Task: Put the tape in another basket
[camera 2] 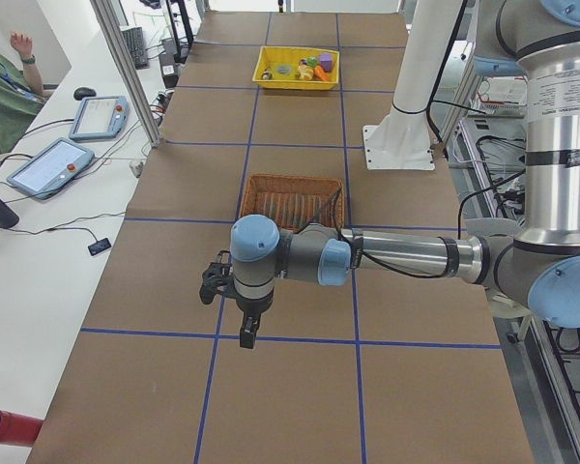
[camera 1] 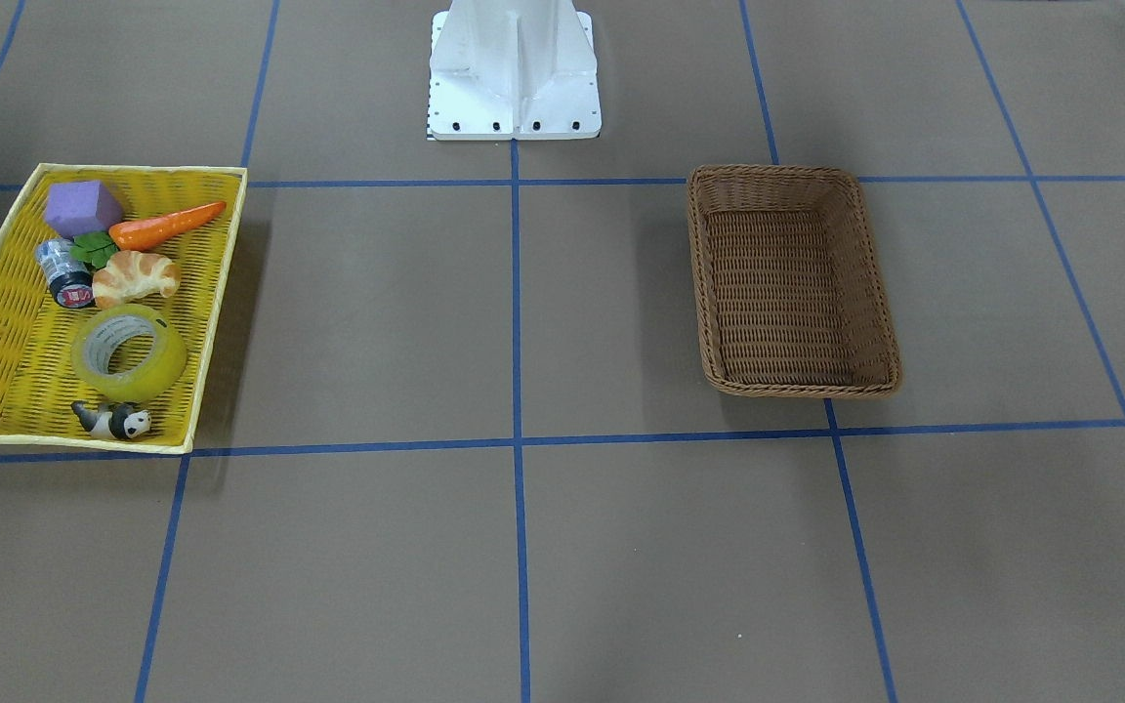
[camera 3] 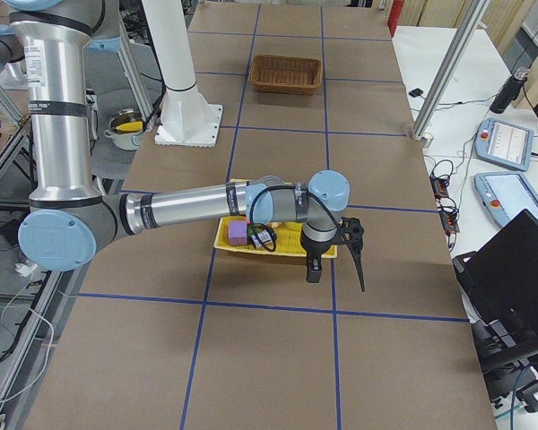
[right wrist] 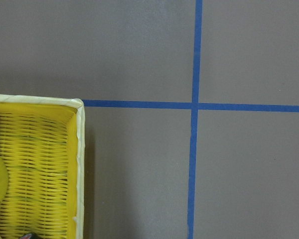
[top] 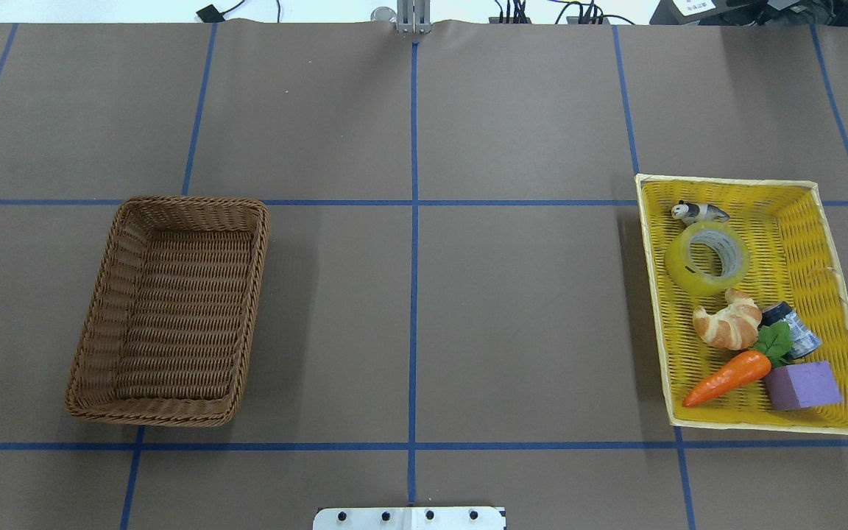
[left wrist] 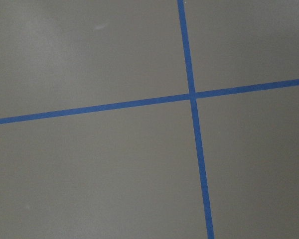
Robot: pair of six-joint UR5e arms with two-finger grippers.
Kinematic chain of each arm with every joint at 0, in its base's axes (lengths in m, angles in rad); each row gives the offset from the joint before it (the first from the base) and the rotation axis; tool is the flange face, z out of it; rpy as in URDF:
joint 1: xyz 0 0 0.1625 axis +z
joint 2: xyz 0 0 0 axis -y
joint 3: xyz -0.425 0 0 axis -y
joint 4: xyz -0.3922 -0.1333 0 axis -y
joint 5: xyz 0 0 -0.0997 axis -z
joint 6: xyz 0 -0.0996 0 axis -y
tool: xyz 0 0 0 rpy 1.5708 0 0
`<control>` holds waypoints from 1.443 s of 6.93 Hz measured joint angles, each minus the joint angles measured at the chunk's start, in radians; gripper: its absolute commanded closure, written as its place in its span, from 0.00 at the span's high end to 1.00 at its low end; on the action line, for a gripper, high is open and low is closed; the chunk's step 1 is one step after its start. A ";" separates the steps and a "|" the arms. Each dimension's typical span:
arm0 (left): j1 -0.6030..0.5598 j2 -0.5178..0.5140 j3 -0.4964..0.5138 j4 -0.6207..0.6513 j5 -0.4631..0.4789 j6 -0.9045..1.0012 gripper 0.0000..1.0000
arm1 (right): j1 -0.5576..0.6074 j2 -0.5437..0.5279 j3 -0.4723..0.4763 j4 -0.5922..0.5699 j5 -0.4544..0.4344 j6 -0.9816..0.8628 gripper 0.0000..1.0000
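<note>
The tape (top: 707,258), a yellow translucent roll, lies flat in the yellow tray (top: 829,294) on the table's right; it also shows in the front view (camera 1: 128,351). The brown wicker basket (top: 188,200) stands empty on the left, also in the front view (camera 1: 772,172). My left gripper (camera 2: 230,309) shows only in the exterior left view, hovering over bare table beyond the basket's outer end. My right gripper (camera 3: 336,269) shows only in the exterior right view, over bare table beyond the tray's (camera 3: 278,242) outer end. I cannot tell if either is open or shut.
The tray also holds a croissant (top: 726,327), a carrot (top: 726,377), a purple block (top: 803,384), a black-capped bottle (top: 792,335) and a panda figurine (top: 698,212). The robot's white base (camera 1: 514,68) stands at mid-table. Tablets (camera 2: 48,164) lie on the side bench.
</note>
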 measured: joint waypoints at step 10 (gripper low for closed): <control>0.000 -0.005 -0.037 0.004 0.002 -0.001 0.98 | -0.051 0.120 0.035 -0.002 -0.074 0.007 1.00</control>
